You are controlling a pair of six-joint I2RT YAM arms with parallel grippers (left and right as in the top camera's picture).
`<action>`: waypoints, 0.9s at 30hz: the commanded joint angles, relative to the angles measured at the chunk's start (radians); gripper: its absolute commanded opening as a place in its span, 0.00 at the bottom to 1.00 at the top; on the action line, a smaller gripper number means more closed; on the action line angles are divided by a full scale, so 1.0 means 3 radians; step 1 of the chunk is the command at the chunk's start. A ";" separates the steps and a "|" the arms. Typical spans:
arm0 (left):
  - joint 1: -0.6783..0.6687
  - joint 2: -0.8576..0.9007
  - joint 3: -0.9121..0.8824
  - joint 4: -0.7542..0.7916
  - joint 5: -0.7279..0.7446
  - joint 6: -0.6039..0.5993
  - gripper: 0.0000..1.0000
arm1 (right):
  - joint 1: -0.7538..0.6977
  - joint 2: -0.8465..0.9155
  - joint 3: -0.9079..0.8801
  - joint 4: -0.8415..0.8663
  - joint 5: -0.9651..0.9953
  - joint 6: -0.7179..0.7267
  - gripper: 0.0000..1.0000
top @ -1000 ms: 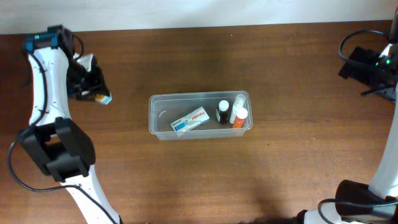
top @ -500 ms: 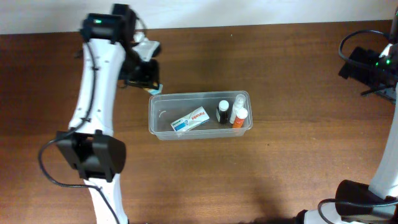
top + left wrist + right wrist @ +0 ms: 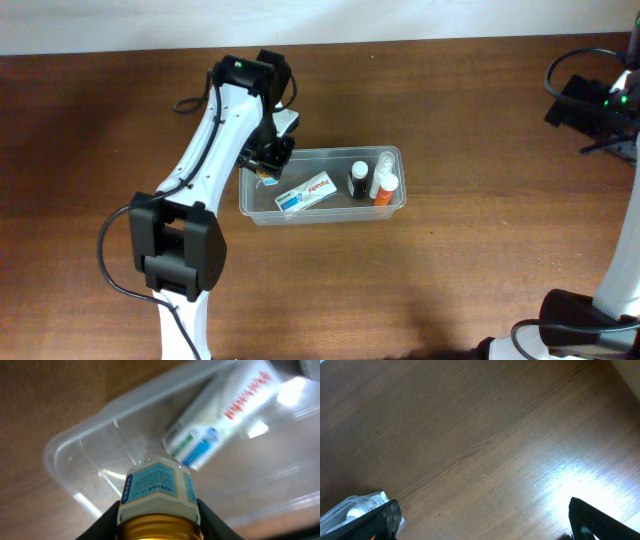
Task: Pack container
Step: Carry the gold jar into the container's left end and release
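The clear plastic container (image 3: 250, 195) sits mid-table and holds a white and blue box (image 3: 306, 192), a dark bottle (image 3: 357, 180), a white bottle (image 3: 383, 170) and a white-capped orange bottle (image 3: 385, 190). My left gripper (image 3: 268, 165) is shut on a small jar (image 3: 159, 490) with a gold lid and a blue and white label. It holds the jar above the container's left end (image 3: 65, 465), with the box (image 3: 225, 415) just beyond. My right gripper (image 3: 482, 520) is open and empty over bare wood at the far right edge.
The right arm (image 3: 600, 105) rests at the table's far right. The container's corner (image 3: 355, 507) shows at the lower left of the right wrist view. A pale wall runs along the table's back edge.
My left arm has swung right with the jar, from the table's far left to above the container's left end. The right arm has not moved.
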 commanded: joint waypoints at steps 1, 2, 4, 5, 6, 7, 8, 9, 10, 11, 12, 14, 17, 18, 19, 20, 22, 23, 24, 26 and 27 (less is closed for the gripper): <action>0.0010 -0.0095 -0.0254 0.0179 -0.0128 -0.0409 0.37 | -0.0011 0.0009 0.0025 0.0001 0.0031 0.0032 0.98; 0.0010 -0.0095 -0.0331 0.0256 -0.0128 -0.0465 0.37 | -0.0011 0.0009 0.0025 0.0001 0.0029 0.0032 0.98; 0.0010 -0.0095 -0.0473 0.0395 -0.0128 -0.0556 0.36 | -0.0011 0.0009 0.0025 0.0001 0.0031 0.0032 0.98; 0.0010 -0.0095 -0.0559 0.0484 -0.0126 -0.0590 0.37 | -0.0011 0.0009 0.0025 0.0001 0.0031 0.0032 0.98; 0.0010 -0.0095 -0.0632 0.0563 -0.0126 -0.0615 0.37 | -0.0011 0.0009 0.0025 0.0001 0.0031 0.0032 0.99; 0.0010 -0.0095 -0.0692 0.0626 -0.0127 -0.0647 0.37 | -0.0011 0.0009 0.0025 0.0001 0.0031 0.0032 0.98; 0.0010 -0.0095 -0.0762 0.0696 -0.0125 -0.0665 0.37 | -0.0011 0.0009 0.0025 0.0001 0.0031 0.0032 0.98; 0.0010 -0.0095 -0.0833 0.0771 -0.0113 -0.0666 0.36 | -0.0011 0.0009 0.0025 0.0001 0.0031 0.0032 0.98; 0.0010 -0.0095 -0.0881 0.0816 -0.0106 -0.0684 0.37 | -0.0011 0.0009 0.0025 0.0001 0.0031 0.0032 0.98; 0.0010 -0.0095 -0.0921 0.0858 -0.0106 -0.0706 0.37 | -0.0011 0.0009 0.0025 0.0001 0.0031 0.0032 0.98; 0.0010 -0.0095 -0.0969 0.0914 -0.0107 -0.0727 0.36 | -0.0011 0.0009 0.0025 0.0001 0.0031 0.0032 0.98; 0.0010 -0.0095 -0.1027 0.0996 -0.0106 -0.0750 0.37 | -0.0011 0.0009 0.0025 0.0001 0.0031 0.0032 0.98; 0.0010 -0.0095 -0.1071 0.1077 -0.0103 -0.0750 0.37 | -0.0011 0.0009 0.0025 0.0001 0.0031 0.0032 0.98; 0.0010 -0.0095 -0.1071 0.1087 -0.0103 -0.0750 0.36 | -0.0011 0.0009 0.0025 0.0001 0.0031 0.0032 0.98; 0.0010 -0.0095 -0.1071 0.1099 -0.0104 -0.0750 0.36 | -0.0011 0.0009 0.0025 0.0001 0.0031 0.0032 0.99; 0.0010 -0.0095 -0.1071 0.1105 -0.0104 -0.0750 0.36 | -0.0011 0.0009 0.0024 0.0001 0.0031 0.0032 0.98; 0.0010 -0.0095 -0.1071 0.1124 -0.0104 -0.0750 0.37 | -0.0011 0.0009 0.0025 0.0001 0.0031 0.0032 0.98; 0.0010 -0.0095 -0.1071 0.1125 -0.0103 -0.0750 0.37 | -0.0011 0.0009 0.0025 0.0001 0.0031 0.0032 0.98; 0.0010 -0.0095 -0.1071 0.1124 -0.0104 -0.0750 0.42 | -0.0011 0.0009 0.0025 0.0001 0.0031 0.0032 0.98; 0.0010 -0.0095 -0.1071 0.1123 -0.0104 -0.0749 0.49 | -0.0011 0.0009 0.0025 0.0001 0.0031 0.0032 0.98; 0.0010 -0.0095 -0.1071 0.1123 -0.0104 -0.0749 0.50 | -0.0011 0.0009 0.0024 0.0001 0.0031 0.0032 0.98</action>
